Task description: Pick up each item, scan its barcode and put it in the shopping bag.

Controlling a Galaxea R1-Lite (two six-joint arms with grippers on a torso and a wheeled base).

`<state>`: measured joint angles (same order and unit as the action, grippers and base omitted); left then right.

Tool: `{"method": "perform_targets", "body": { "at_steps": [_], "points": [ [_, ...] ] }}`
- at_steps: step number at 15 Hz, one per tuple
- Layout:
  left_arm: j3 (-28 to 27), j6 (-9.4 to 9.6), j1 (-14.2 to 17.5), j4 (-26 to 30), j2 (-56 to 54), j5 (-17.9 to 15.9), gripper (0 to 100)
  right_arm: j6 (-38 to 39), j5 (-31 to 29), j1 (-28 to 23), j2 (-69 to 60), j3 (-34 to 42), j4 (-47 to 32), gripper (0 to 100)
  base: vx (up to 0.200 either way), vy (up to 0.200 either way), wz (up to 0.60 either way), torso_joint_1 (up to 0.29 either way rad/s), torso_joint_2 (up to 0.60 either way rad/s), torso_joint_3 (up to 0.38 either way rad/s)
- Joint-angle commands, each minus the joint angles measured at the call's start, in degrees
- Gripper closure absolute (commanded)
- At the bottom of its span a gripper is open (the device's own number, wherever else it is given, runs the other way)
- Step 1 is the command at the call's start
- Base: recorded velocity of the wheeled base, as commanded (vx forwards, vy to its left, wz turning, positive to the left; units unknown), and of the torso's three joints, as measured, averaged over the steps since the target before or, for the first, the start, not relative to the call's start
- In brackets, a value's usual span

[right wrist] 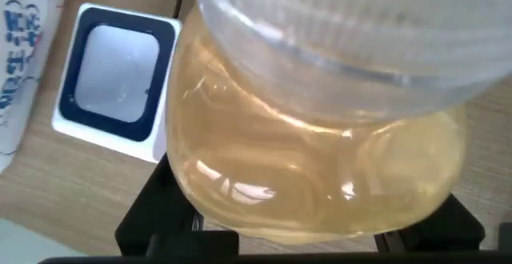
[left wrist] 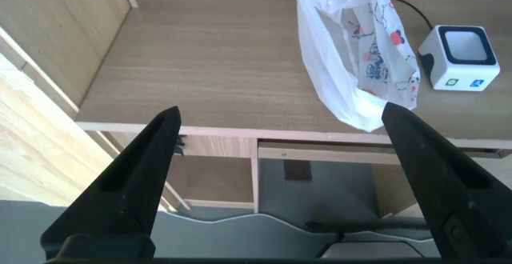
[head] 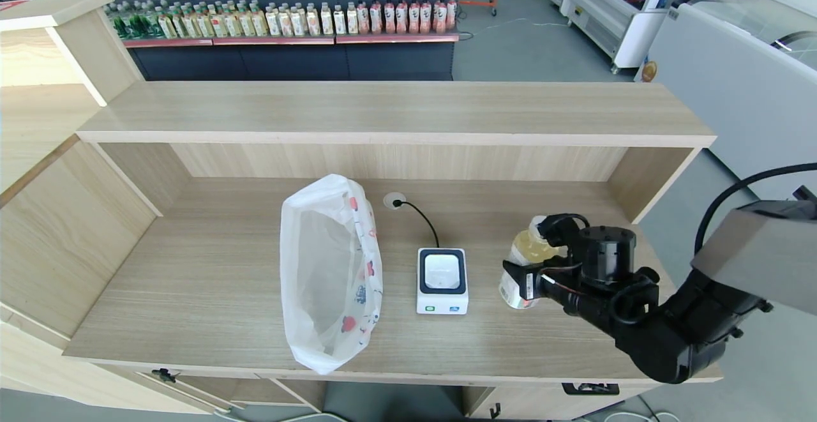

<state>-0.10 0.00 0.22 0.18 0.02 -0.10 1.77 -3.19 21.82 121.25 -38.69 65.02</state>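
Now my right end effector [head: 535,262] is clamped on the bottle [right wrist: 320,160] of pale yellow drink, held just right of the scanner [head: 442,279]. To scan well, I judge I should turn the label's barcode toward the scanner's glass window and hold it steady, close but not touching; I cannot see where the barcode sits. My left end effector [left wrist: 280,132] hangs with fingers apart off the tabletop's [head: 210,281] front edge, near the shopping bag [head: 332,269]. The bag stands open just left of the scanner. The scanner's cable [head: 424,218] runs rearward, and the raised back wall [head: 396,160] bounds the far side.
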Motion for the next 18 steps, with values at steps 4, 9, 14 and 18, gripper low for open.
{"method": "perform_targets", "body": {
  "at_steps": [4,9,14,18],
  "points": [
    [0.01,0.0,0.04,-0.01,-0.02,0.01,0,7.37,30.53,-1.61,-23.95,7.93,-13.26,100,0.0,0.0,0.0,0.0,0.0,0.0],
    [0.01,0.0,0.04,-0.01,-0.02,0.01,0,7.72,37.3,6.83,-27.91,14.08,-9.65,100,0.0,0.0,0.0,0.0,0.0,0.0],
    [0.01,0.0,0.04,-0.01,-0.02,0.01,0,11.06,38.97,11.14,-28.7,12.41,-7.54,100,0.0,0.0,0.0,0.0,0.0,0.0],
    [0.01,0.0,0.04,-0.01,-0.02,0.01,0,13.61,38.97,12.81,-30.19,12.59,-7.72,100,0.0,0.0,0.0,0.0,0.0,0.0]
  ]
}}
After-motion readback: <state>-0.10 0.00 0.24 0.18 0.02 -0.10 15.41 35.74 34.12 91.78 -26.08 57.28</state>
